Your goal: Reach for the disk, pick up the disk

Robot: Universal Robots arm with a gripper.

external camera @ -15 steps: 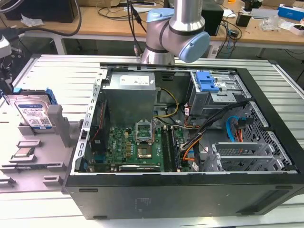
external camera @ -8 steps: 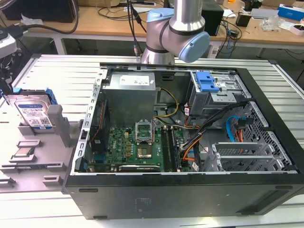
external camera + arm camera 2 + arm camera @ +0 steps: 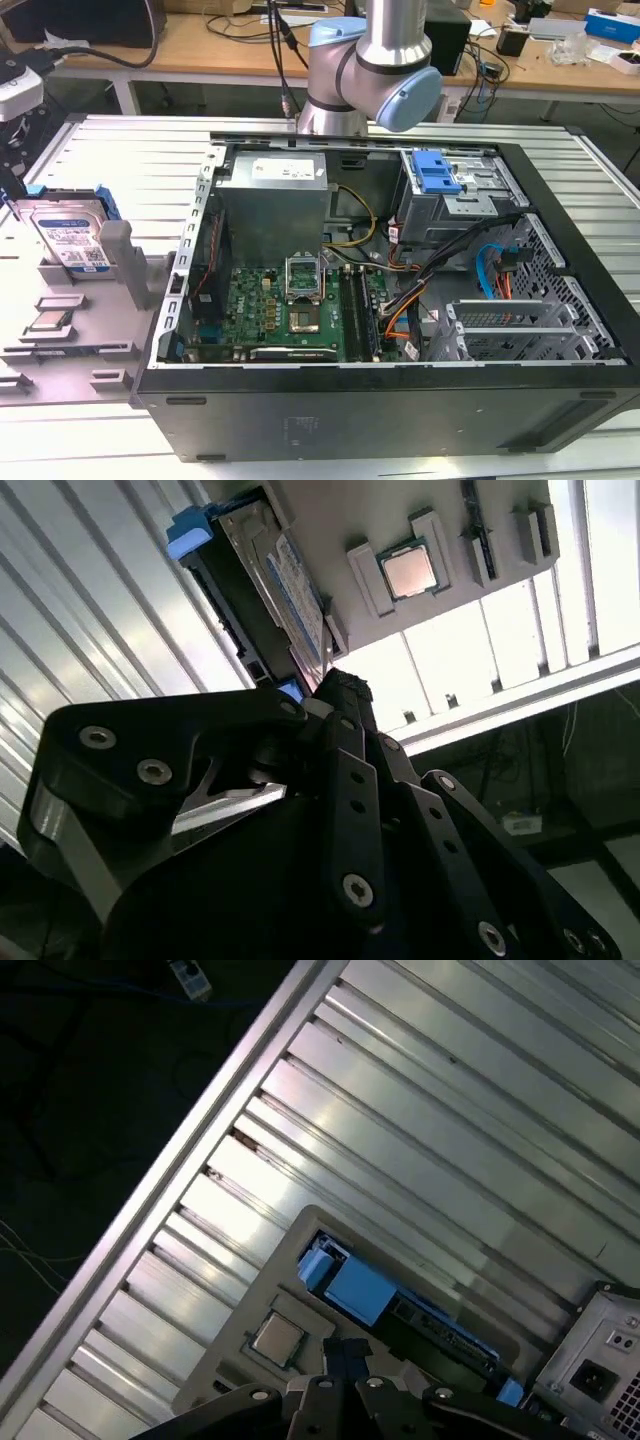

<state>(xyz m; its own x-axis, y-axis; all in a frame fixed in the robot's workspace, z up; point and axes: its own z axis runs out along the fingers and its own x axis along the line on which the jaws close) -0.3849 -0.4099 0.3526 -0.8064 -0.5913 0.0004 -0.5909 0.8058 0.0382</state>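
Observation:
The disk [image 3: 68,236] is a silver drive with a white-and-blue label in a bright blue bracket. It leans upright in a grey holder at the exterior view's left. In the second wrist view the disk [image 3: 272,592] stands just beyond my gripper [image 3: 336,686], whose black fingertips point at its lower end without touching it. In the first wrist view the disk [image 3: 360,1290] is edge-on, with its blue bracket just past the gripper [image 3: 345,1352]. The fingertips sit close together with nothing between them.
A small square CPU chip [image 3: 410,572] lies in the grey fixture tray [image 3: 100,345] beside the disk. The open computer case [image 3: 560,250] takes up the middle, with a blue-latched drive cage [image 3: 435,175] inside. The slatted metal table [image 3: 450,1110] ends at an edge [image 3: 190,1175].

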